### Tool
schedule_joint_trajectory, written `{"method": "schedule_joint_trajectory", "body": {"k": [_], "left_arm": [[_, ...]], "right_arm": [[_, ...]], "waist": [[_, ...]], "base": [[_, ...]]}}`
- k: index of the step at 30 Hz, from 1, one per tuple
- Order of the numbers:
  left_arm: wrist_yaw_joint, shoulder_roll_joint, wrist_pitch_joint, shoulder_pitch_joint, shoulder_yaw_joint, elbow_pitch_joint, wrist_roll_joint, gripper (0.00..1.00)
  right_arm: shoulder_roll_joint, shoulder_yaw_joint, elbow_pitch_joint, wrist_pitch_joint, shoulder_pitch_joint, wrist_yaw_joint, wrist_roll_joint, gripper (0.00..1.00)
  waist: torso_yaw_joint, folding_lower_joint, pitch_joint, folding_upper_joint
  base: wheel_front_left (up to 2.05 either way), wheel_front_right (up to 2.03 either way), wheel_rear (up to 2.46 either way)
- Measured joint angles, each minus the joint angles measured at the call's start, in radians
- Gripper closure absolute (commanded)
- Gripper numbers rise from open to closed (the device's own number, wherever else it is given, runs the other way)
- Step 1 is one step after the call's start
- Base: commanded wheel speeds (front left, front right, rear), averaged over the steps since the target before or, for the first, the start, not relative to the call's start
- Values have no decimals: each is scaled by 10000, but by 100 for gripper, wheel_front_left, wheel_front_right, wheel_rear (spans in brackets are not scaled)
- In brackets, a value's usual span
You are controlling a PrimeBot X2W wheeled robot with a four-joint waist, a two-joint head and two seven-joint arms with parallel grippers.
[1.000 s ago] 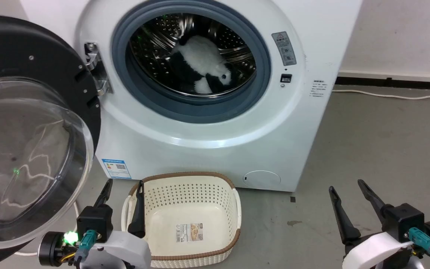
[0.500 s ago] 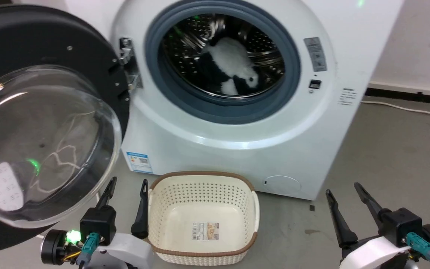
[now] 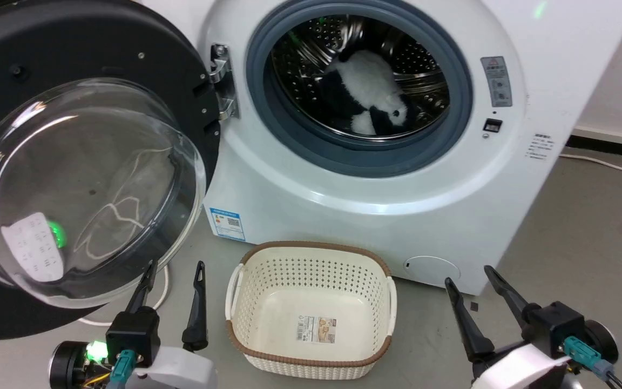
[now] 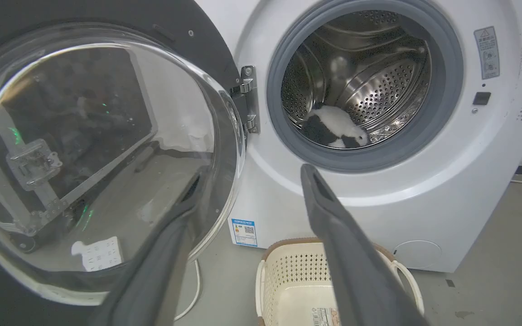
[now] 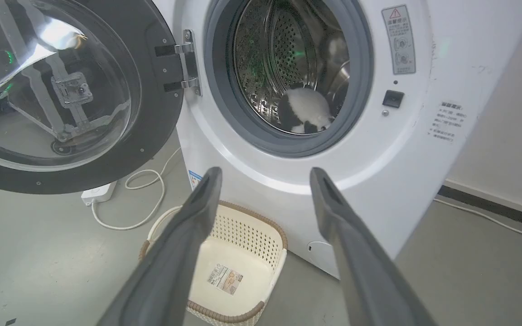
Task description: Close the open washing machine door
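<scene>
Grey floor (image 3: 586, 227): bare concrete, carries all that follows.

Washer (image 3: 376, 216): white, front-loading, drum mouth uncovered.

Door (image 3: 73, 48): round, black-rimmed, clear glass bowl (image 3: 73, 189) bulging toward the camera. Swung wide open, on the left of the drum mouth, inner face outward. Its free edge lies farthest left, past the edge of the head view.

Basket (image 3: 311, 246): cream, perforated, on the floor before the washer, between the two grippers.

Left gripper (image 3: 176, 267): fingers spread, holding nothing. Sits low, just under the lower right of the bowl; contact not apparent. The door lies up and to its left.

Right gripper (image 3: 468, 275): fingers spread, holding nothing. Across the basket, well apart from the door.

Toy (image 3: 367, 86): black-and-white plush, inside the drum, behind the rubber ring.

Hinge (image 3: 223, 81): metal, upright, on the left of the drum mouth; the door turns about it.

Judgement: left arm is the nearer. Closing calls for a push rightward on the side of the door away from the hinge, so that gripper must first get round behind the free edge.
</scene>
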Motion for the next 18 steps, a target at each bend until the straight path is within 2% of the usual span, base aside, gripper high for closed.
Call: {"method": "schedule_joint_trajectory", "body": {"k": [18], "left_arm": [[353,113,-355,333,-222,-382,-2,0]], "right_arm": [[-209,604,360,-362,-171,0,326,0]], "waist": [[736,0,-12,0]], "base": [[-6,-6,-6]]}}
